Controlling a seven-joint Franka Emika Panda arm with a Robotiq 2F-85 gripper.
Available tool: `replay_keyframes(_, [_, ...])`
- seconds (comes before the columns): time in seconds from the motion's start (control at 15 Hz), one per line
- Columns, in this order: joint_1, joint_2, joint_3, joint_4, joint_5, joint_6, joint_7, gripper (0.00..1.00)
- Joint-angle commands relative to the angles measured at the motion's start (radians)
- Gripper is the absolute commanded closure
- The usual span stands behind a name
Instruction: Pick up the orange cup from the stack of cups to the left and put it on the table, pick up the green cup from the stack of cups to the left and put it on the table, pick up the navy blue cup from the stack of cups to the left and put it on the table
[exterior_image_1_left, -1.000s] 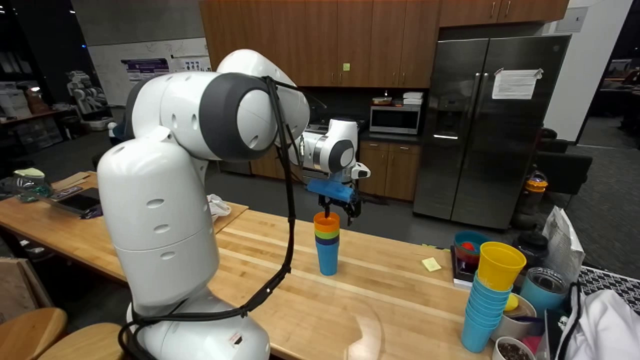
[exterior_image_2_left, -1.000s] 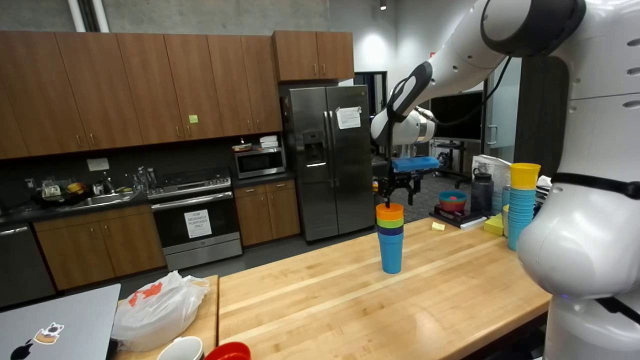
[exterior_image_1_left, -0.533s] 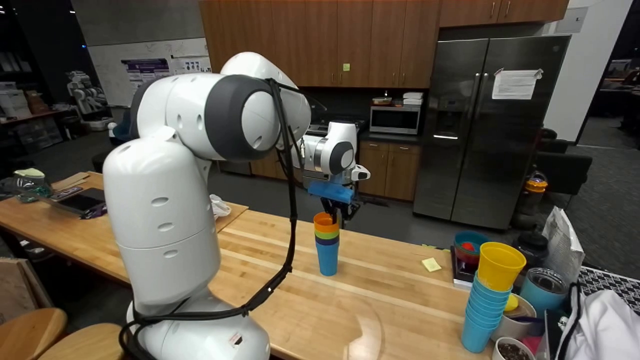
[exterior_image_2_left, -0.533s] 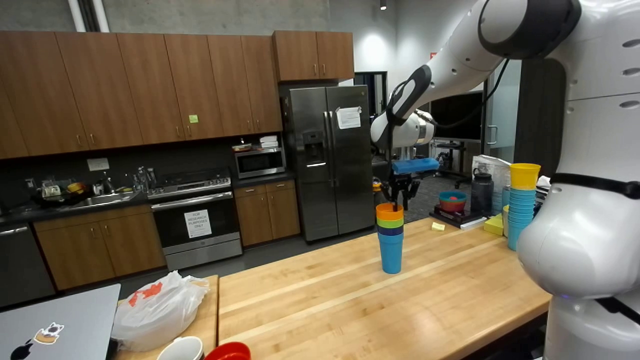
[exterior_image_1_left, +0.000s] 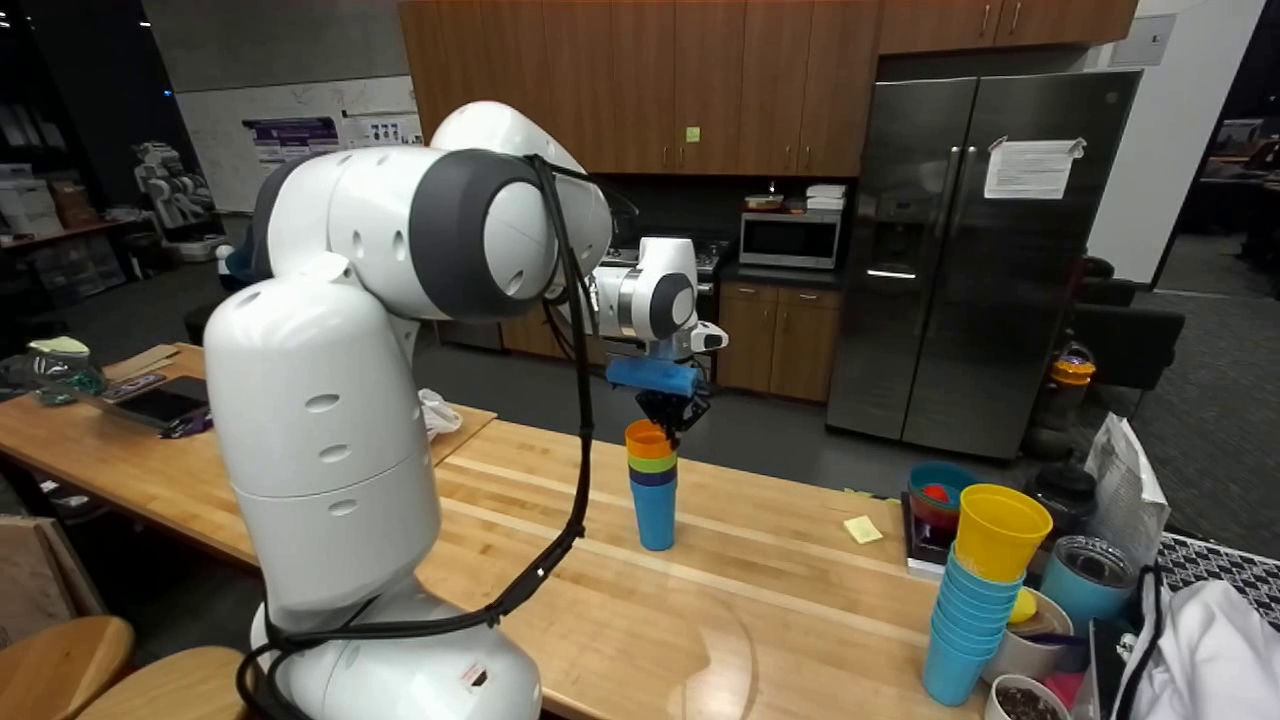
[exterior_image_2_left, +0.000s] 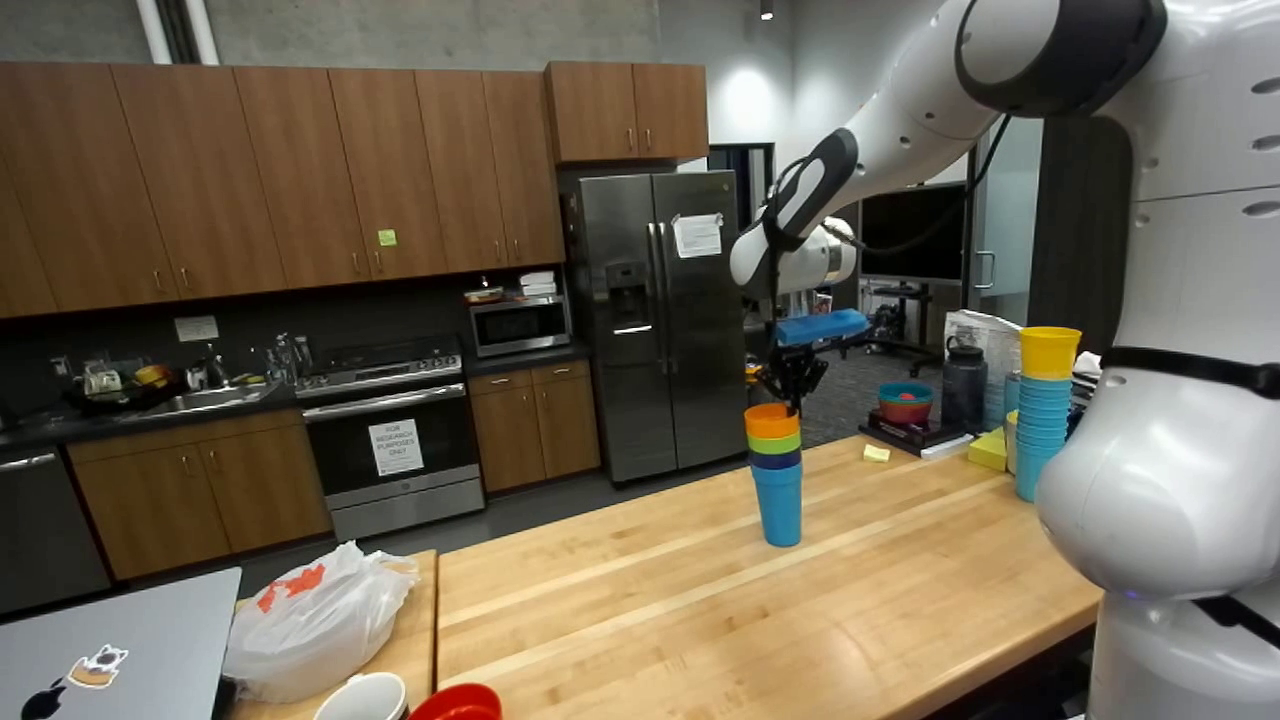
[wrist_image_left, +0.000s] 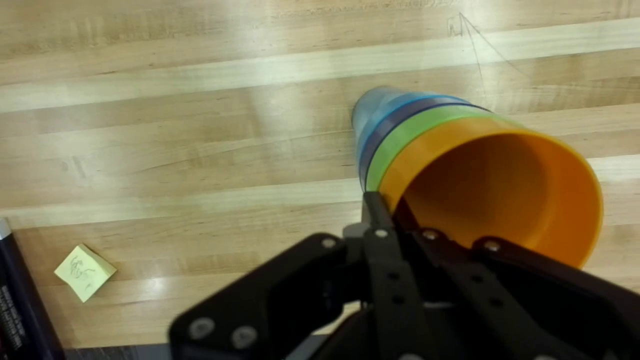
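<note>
The bench (exterior_image_2_left: 700, 620) supports a four-color stack of cups (exterior_image_1_left: 654, 485). A sticky note (exterior_image_2_left: 876, 453) lies between this stack and a group of bowls (exterior_image_2_left: 905, 405) and a black bottle (exterior_image_2_left: 964, 385). A tall column of blue cups (exterior_image_2_left: 1042, 420), topped by a yellow cup (exterior_image_2_left: 1050, 353), stands near that group; in an exterior view the robot arm (exterior_image_2_left: 1150, 500) partly covers the column. In an exterior view a plastic bag (exterior_image_2_left: 318, 630) sits on the adjoining bench (exterior_image_2_left: 411, 640), beside a laptop (exterior_image_2_left: 130, 620). The orange cup (wrist_image_left: 500, 195) is uppermost in the four-color stack, nested in the green cup (exterior_image_2_left: 774, 445), with the navy blue cup (exterior_image_2_left: 776, 461) and a light blue cup (exterior_image_2_left: 779, 505) below. Its mouth faces upward. The long axis of the stack is near vertical, the top leaning slightly to picture left in both exterior views. The pincer (wrist_image_left: 391, 206) is clamped on the rim of the orange cup, one finger inside the wall, one outside. The green and navy blue cups show only as narrow bands. In the wrist view a dark object (wrist_image_left: 25, 295) is cut off at the left edge, its lettering too small to read.
</note>
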Motion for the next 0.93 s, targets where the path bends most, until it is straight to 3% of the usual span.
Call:
replay_keyframes(0.0, [0.006, -0.016, 0.002, 0.011, -0.012, -0.035, 0.018, 0.99])
replay_keyframes(0.87, [0.016, -0.141, 0.019, -0.049, 0.013, -0.011, -0.012, 0.99])
